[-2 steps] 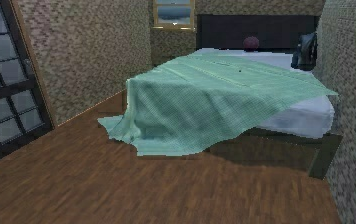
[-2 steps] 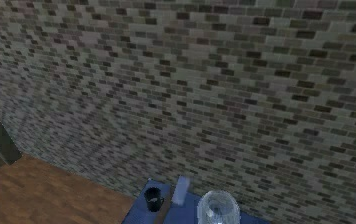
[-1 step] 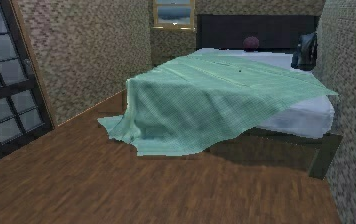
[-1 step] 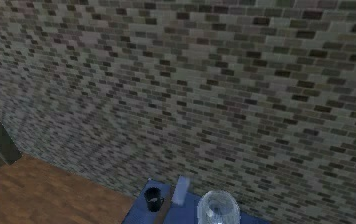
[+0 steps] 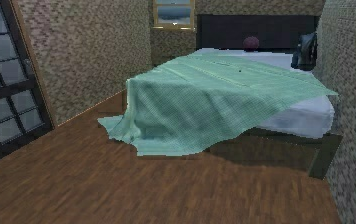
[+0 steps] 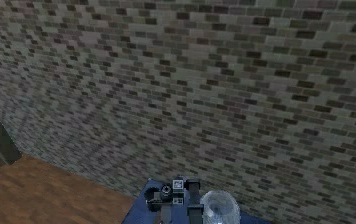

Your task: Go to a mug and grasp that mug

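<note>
The pincer (image 6: 158, 196) reached over a blue worktop (image 6: 144, 212) by a brick wall (image 6: 186, 90); whether it gripped anything could not be told. What looked like the mug (image 6: 218, 207), a pale round shape, stood on the worktop near it. The approach appeared done, the grasp and lift seemingly left. Ahead lay a bed (image 5: 308, 112).

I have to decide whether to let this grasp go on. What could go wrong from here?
1. The pale rounded thing, perhaps the mug, stands on the blue surface at the arm side view's right of the gripper; a sideways move might knock it over.
2. The brick wall seems to rise close behind the blue surface; reaching farther out could strike it.
</note>
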Motion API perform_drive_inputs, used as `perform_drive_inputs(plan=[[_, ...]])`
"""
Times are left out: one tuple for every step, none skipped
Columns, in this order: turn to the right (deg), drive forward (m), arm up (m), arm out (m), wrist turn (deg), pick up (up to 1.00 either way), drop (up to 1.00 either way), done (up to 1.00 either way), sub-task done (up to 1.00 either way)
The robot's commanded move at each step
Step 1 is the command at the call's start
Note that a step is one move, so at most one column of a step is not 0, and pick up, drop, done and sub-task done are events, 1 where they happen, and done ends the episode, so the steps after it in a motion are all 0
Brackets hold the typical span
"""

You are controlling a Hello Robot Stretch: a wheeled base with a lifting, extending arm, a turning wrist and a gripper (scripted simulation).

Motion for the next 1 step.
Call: perform_drive_inputs(plan=[[0.0, 0.0, 0.0, 0.0, 45.0, 0.0, 0.0, 0.0, 0.0]])
